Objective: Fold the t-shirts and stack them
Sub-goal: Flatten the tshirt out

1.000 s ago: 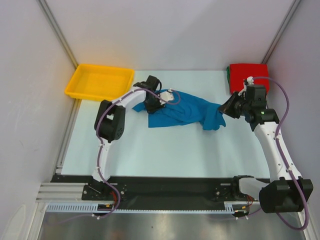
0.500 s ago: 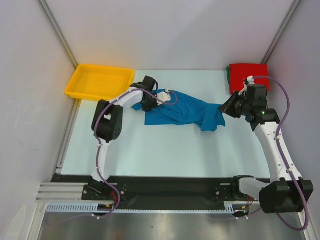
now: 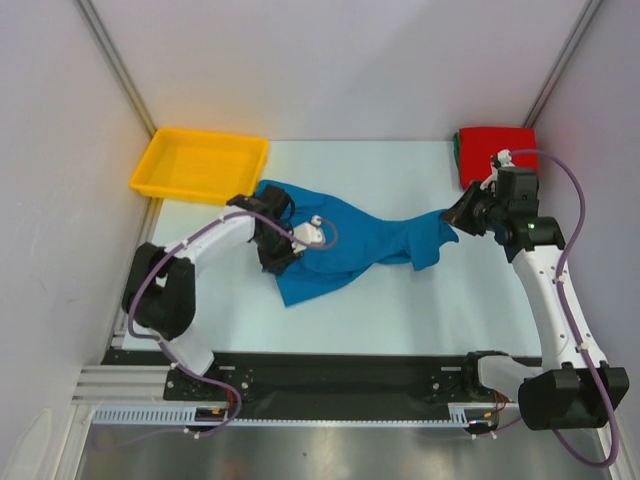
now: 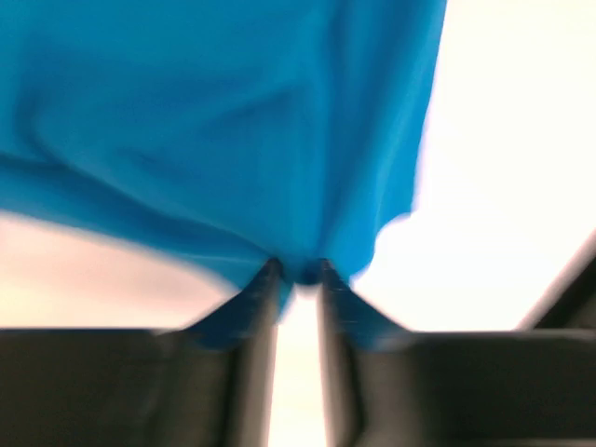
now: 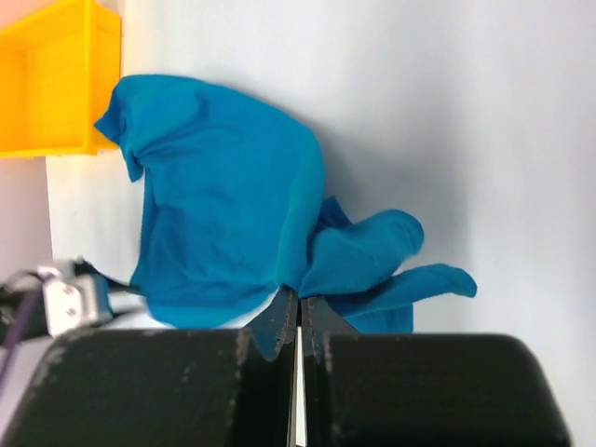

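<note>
A bright blue t-shirt lies stretched across the middle of the table, between my two grippers. My left gripper is on its near-left part. In the blurred left wrist view a bunch of the blue t-shirt sits just beyond the parted tips of the left gripper. My right gripper is shut on the shirt's right end. The right wrist view shows the right gripper with its jaws together, the blue t-shirt caught at their tips. A folded red t-shirt rests at the back right corner, with a green edge beside it.
A yellow plastic tray stands at the back left, just beyond the shirt's far-left corner; the same yellow tray shows in the right wrist view. Grey walls close in the table on three sides.
My left arm swung out toward the near left, dragging the blue shirt's left part toward the front. The shirt now spreads wider. The right gripper has stayed almost in place.
</note>
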### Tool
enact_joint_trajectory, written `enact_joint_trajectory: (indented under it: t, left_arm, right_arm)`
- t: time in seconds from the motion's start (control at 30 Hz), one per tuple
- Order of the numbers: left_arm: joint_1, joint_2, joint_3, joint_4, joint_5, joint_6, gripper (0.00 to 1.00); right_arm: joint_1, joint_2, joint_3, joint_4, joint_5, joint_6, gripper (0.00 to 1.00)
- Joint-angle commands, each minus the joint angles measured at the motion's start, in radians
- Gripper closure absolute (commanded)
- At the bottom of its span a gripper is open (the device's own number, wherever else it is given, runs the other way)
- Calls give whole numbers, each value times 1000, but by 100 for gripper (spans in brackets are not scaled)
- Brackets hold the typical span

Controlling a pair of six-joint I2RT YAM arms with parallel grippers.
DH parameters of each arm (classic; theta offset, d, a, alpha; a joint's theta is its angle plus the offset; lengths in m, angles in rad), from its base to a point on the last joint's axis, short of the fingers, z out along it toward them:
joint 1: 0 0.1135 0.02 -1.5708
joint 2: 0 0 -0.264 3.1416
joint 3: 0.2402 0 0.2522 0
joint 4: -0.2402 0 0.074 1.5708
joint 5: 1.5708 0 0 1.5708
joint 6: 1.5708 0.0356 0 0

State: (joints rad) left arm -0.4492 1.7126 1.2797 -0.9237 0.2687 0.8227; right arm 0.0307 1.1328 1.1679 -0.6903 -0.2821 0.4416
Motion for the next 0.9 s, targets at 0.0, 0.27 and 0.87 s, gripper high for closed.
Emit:
enact_joint_trajectory:
  t: [0.0, 0.27, 0.87]
  left_arm:
    - [-32, -36, -152, -41, 98, -65, 59]
    - [-10, -163, -252, 92, -104, 1, 16]
    - [-5, -27, -407, 421, -197, 70, 60]
  right_arm:
    - [-3, -22, -5, 35, -9, 2, 100]
    - [-3, -18, -2, 45, -37, 2, 100]
    - [-5, -50, -16, 31, -26, -1, 100]
